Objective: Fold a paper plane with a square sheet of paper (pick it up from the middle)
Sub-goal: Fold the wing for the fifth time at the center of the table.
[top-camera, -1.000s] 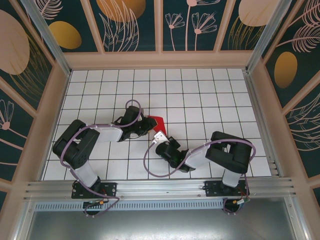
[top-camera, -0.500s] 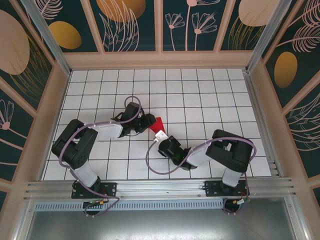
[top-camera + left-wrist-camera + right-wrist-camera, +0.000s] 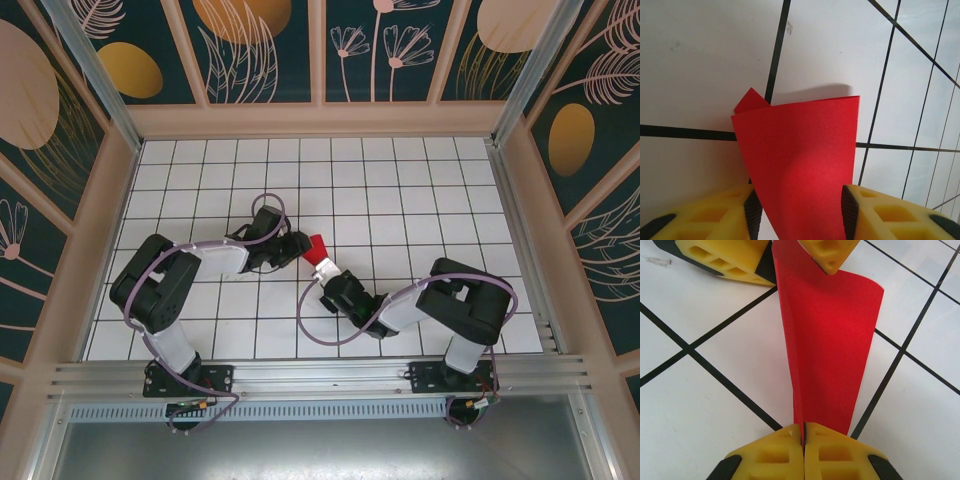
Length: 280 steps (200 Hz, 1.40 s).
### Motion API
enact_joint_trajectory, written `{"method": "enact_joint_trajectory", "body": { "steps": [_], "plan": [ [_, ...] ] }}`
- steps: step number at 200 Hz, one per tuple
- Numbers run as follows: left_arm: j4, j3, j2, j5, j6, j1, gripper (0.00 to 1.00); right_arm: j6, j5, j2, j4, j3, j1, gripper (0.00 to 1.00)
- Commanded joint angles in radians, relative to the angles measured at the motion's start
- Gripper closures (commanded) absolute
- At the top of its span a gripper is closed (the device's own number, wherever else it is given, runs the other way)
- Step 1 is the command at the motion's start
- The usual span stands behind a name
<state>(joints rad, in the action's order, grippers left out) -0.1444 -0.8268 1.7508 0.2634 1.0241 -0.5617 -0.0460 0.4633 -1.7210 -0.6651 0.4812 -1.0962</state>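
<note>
Sheet: folded bright red paper sheet [image 3: 317, 245] [image 3: 800, 160] [image 3: 832, 340] spanning between both grippers, near white gridded tabletop's [image 3: 400, 180] middle.
Right gripper [image 3: 322, 264] [image 3: 804, 434]: pinching narrow end, pads meeting.
Left gripper [image 3: 301, 247] [image 3: 797, 202]: flanking bowed wide end, jaws half parted; grip impossible to tell.

cnt: red paper sheet [image 3: 317, 245] x1 | L gripper [image 3: 799, 210] + R gripper [image 3: 804, 440] = 2 | yellow fingers [image 3: 890, 215] x4

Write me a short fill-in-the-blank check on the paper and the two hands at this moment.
1. The right hand is ___ on the sheet of paper.
2. The sheet is coloured ___.
3. The left hand has the sheet ___ its fingers.
4. The table has white tiles and ___ grid lines.
Missing words: shut; red; between; black.
</note>
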Motion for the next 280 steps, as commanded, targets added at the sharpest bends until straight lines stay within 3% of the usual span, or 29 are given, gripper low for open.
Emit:
{"method": "enact_joint_trajectory", "body": {
  "steps": [1, 53, 97, 180, 245, 280],
  "plan": [
    [0.015, -0.015, 0.034, 0.025, -0.012, 0.007, 0.6, 0.015, -0.021, 0.02, -0.033, -0.017, 0.007, 0.93],
    [0.083, -0.046, 0.04, -0.015, -0.05, 0.007, 0.87, 0.017, -0.017, 0.035, -0.028, -0.019, 0.009, 0.88],
    [0.1, -0.058, 0.033, -0.023, -0.053, 0.007, 0.94, 0.004, -0.037, 0.068, 0.0, -0.043, 0.007, 0.81],
    [0.104, -0.071, 0.032, -0.013, -0.055, 0.007, 0.94, -0.018, -0.015, 0.058, 0.044, -0.029, 0.003, 0.83],
    [0.1, -0.068, 0.025, -0.009, -0.052, 0.007, 0.93, -0.002, -0.015, 0.057, 0.042, -0.023, 0.005, 0.97],
    [0.123, -0.069, -0.015, -0.037, -0.052, 0.007, 0.79, 0.031, -0.037, 0.078, 0.046, -0.026, 0.014, 1.0]
  ]
}}
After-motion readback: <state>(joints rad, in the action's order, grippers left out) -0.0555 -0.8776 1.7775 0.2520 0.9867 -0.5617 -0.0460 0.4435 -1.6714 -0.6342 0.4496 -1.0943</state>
